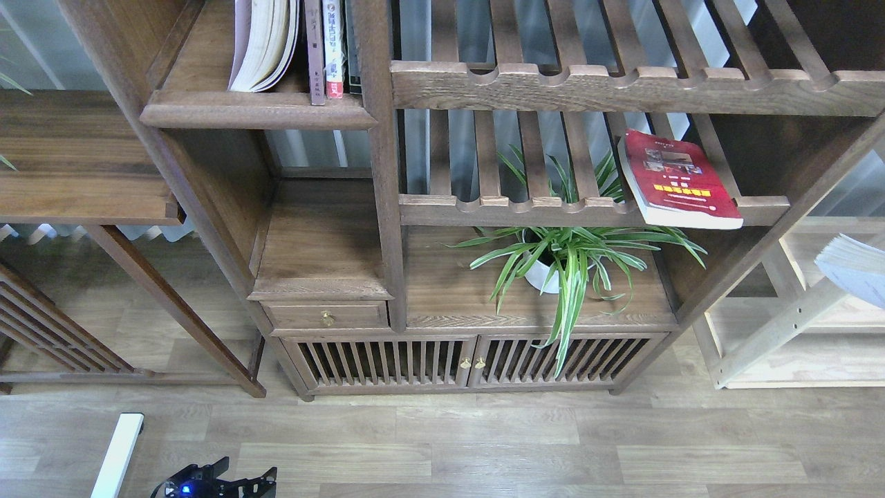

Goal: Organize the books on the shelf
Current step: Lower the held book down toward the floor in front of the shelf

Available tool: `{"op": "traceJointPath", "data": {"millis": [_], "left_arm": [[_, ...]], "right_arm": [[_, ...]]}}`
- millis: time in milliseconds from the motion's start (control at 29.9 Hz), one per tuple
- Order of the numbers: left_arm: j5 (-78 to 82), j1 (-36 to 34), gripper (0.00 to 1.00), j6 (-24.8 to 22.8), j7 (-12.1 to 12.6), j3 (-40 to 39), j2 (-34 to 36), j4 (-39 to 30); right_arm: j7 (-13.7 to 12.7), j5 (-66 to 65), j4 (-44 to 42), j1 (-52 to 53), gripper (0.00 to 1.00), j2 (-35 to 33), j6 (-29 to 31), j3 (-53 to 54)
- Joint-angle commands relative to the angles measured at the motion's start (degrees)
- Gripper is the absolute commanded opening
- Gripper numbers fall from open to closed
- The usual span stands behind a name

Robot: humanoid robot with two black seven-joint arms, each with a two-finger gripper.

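The jaws of the left gripper (pixel 218 477), low at the near edge above the floor, are too dark to read; the right gripper is out of view. A book's page edges (pixel 854 273) show at the right border. The red book (pixel 677 180) lies on a slatted rack, unsorted. Far left, the pale book (pixel 263 45) stands on the shelf (pixel 256 111), well apart from the jaws.

Not much is actually legible here. The red book (pixel 679 181) lying on the slatted rack (pixel 594 205) has a yellow band with characters across its cover, too small to make out. The slim red-white volume (pixel 334 48) standing on the shelf (pixel 256 109) has printing down its spine, also unreadable.
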Motion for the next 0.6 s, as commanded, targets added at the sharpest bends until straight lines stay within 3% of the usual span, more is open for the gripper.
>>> {"op": "traceJointPath", "data": {"millis": [0,234,568], "left_arm": [[0.0,0.09,0.9,-0.11,-0.18,0.12,-0.56,0.68],[-0.09,0.09,0.9,-0.11,-0.36,0.12,-0.73,0.95],[0.0,0.09,0.9,-0.11,-0.18,0.29,-0.47,0.95]], "right_arm": [[-0.01,2.64,-1.38,-3.2,0.04,4.87,-2.27,-0.07],[-0.01,9.05,-5.95,-17.87,0.04,16.13,-7.2,6.06],[-0.01,8.62,-13.16,-47.14,0.04,23.6,-6.94,34.45]]}}
